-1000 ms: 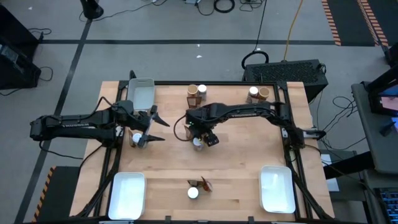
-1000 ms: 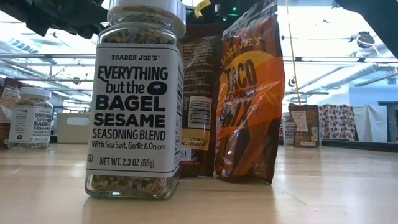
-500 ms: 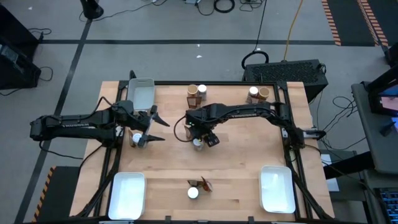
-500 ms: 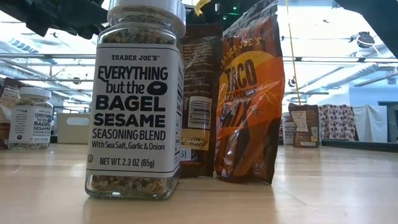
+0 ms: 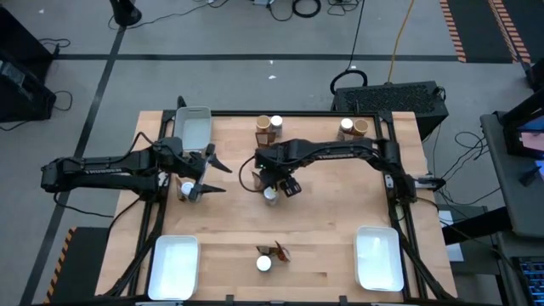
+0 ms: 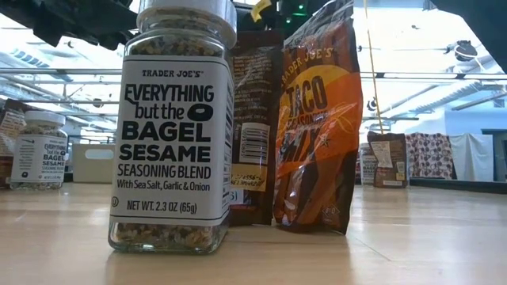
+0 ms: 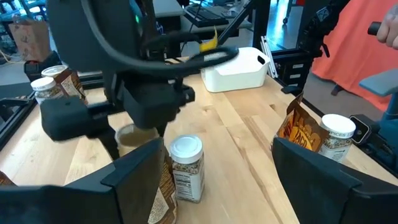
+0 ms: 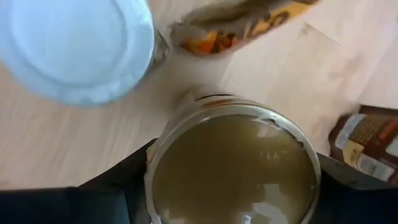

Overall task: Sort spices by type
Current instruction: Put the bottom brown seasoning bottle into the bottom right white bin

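Note:
My right gripper [image 5: 280, 182] stands over the table's middle, pointing steeply down, shut on a tan-lidded jar [image 8: 233, 165]. Right beside that jar stand a white-lidded jar [image 5: 270, 196] and a dark sachet [image 8: 249, 22]. My left gripper [image 5: 208, 176] waits open at the left, near another white-lidded jar [image 5: 185, 189]. More jars stand at the far middle [image 5: 269, 126] and the far right [image 5: 353, 127]. A white-lidded jar [image 5: 264, 263] and a sachet [image 5: 280, 252] stand near the front edge. My right gripper pinches the tan-lidded jar by the rim of its lid [image 8: 155, 163], one finger [image 8: 121, 186] on each side. The fingers come from above, pointing steeply down. The jar stands upright with its base on the table [image 7: 134, 134].
White trays sit at the far left [image 5: 194, 127], near left [image 5: 174, 265] and near right [image 5: 378, 257]. The low view is filled by the front jar [image 6: 170, 127] and the taco sachet [image 6: 317, 127]. Bare wood lies between the middle group and the near trays.
My right gripper's fingers have drawn in around the tan-lidded jar while the hand kept its place. The jar stays standing on the table.

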